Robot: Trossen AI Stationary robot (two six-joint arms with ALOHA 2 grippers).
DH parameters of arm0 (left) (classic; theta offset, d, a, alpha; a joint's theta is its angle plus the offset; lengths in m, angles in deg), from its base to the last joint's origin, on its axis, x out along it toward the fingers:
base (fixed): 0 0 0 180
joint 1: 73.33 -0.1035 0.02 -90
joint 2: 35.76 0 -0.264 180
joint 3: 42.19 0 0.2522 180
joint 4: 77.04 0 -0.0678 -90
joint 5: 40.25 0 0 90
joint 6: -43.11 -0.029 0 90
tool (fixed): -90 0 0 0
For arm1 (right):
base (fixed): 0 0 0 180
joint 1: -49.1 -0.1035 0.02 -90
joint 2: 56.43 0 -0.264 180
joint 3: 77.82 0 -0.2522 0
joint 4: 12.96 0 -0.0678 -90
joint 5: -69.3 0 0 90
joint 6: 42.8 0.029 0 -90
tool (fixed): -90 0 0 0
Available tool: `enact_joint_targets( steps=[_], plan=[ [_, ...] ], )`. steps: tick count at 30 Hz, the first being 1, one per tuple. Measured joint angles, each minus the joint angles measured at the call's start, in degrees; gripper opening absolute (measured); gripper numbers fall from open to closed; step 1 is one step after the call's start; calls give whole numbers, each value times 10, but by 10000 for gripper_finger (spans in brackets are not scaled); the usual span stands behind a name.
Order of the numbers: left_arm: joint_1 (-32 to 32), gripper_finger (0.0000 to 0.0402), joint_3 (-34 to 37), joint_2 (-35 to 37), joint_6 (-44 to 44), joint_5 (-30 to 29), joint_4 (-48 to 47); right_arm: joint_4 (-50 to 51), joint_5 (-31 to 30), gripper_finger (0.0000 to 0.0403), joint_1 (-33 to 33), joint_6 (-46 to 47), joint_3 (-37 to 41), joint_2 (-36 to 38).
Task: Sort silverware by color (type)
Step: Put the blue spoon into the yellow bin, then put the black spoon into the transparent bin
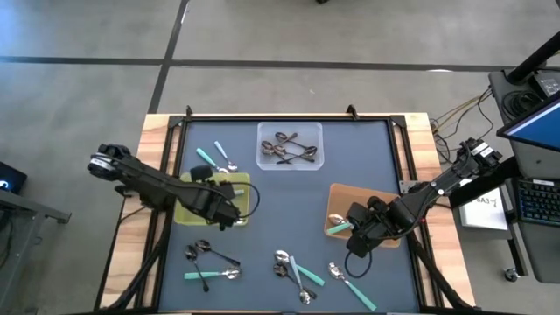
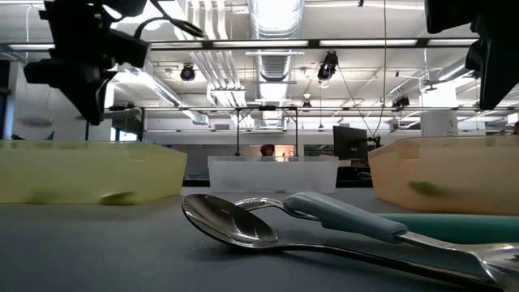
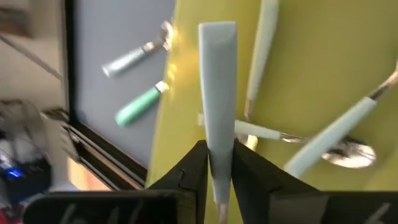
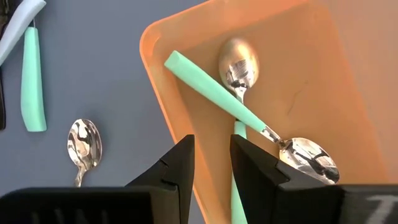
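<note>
We see the left hand (image 3: 219, 163) gripping a pale-blue-handled utensil (image 3: 217, 87) over the yellow tray (image 3: 323, 68) — the right hand (image 4: 211, 165) hangs narrowly parted, empty, above the orange tray (image 4: 348, 81).

Two dark, matte, multi-jointed arms with black cable loops beside the wrists, ending in a left gripper (image 3: 219, 171) and right gripper (image 4: 211, 165) of black angular wedge-shaped fingers.

- A clear tray (image 1: 290, 146) stands at the far middle of the dark blue mat (image 1: 289, 219).
- A yellow tray (image 1: 185, 213) is on the left side.
- An orange-brown tray (image 1: 343, 197) is on the right side.
- A laptop (image 1: 535, 131) stands beside the table on the right.
</note>
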Motion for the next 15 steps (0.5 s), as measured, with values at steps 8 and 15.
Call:
enact_joint_targets(
  steps=[8, 15],
  plan=[
    [-1, 59, -1, 0, 120, 17, 4, 0, -4, 96, 6, -25, 0, 0],
    [14, 61, -18, 0, 142, 136, 78, -1, -8, 96, 13, -15, 0, 0]
  ],
)
